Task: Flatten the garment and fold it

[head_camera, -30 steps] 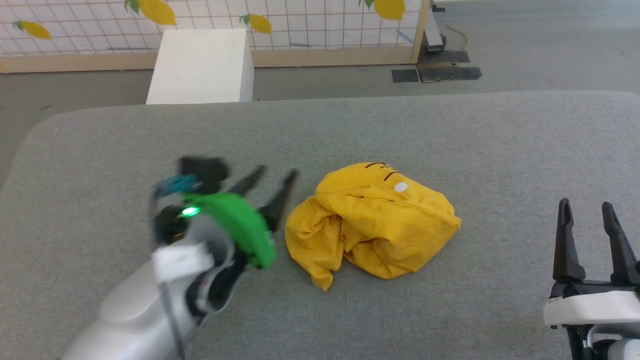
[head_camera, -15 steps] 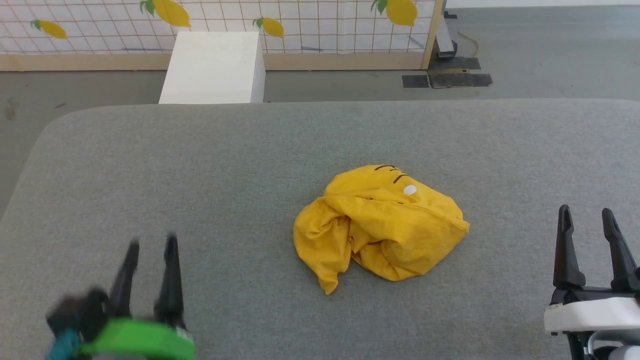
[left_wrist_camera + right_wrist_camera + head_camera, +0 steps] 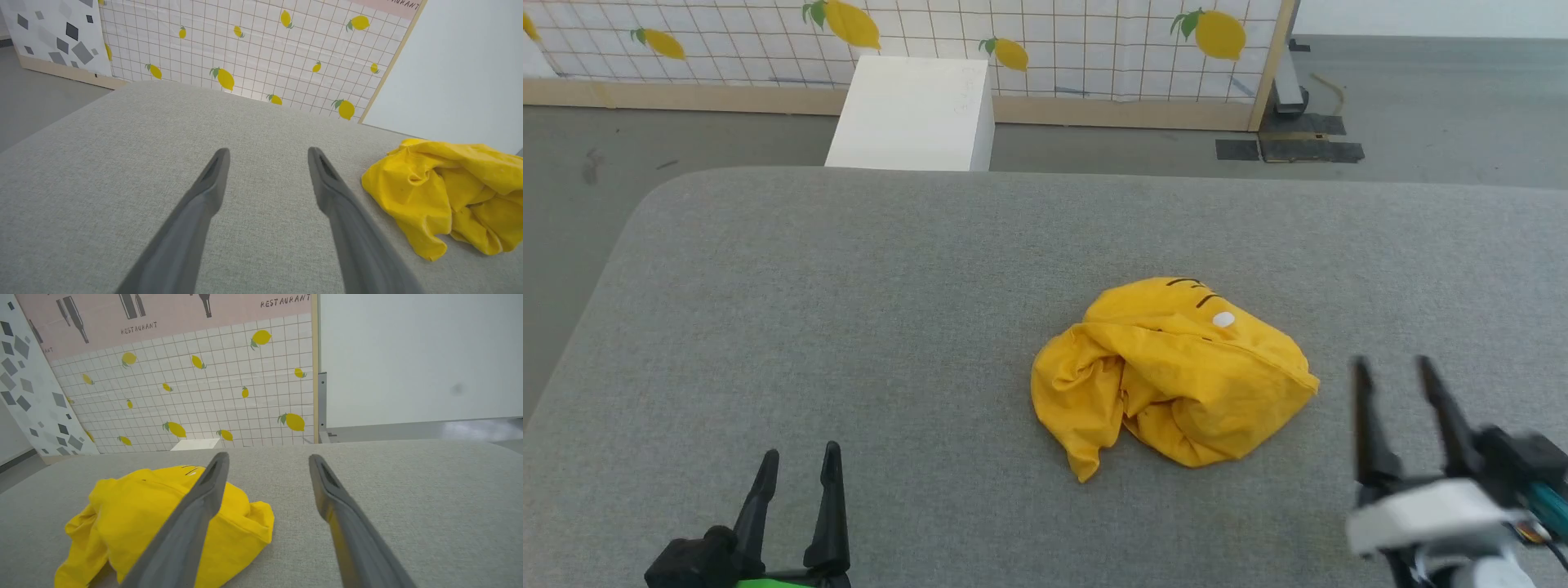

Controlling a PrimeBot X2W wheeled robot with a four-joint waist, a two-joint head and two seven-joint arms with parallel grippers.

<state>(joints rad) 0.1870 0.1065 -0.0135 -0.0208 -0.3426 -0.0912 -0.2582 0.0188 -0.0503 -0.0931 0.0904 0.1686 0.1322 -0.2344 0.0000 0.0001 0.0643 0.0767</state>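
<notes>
Flanking garment [image 3: 1176, 384]: left gripper [image 3: 800, 451], right gripper [image 3: 1390, 363], fingers [image 3: 832, 498] spread.

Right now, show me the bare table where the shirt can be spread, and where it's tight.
Widest bare patch: the table between its rounded left edge, the white box side, the garment and the left tool. Another bare band runs behind the garment to the far edge. Tight: the gap between the garment and the right tool.
</notes>
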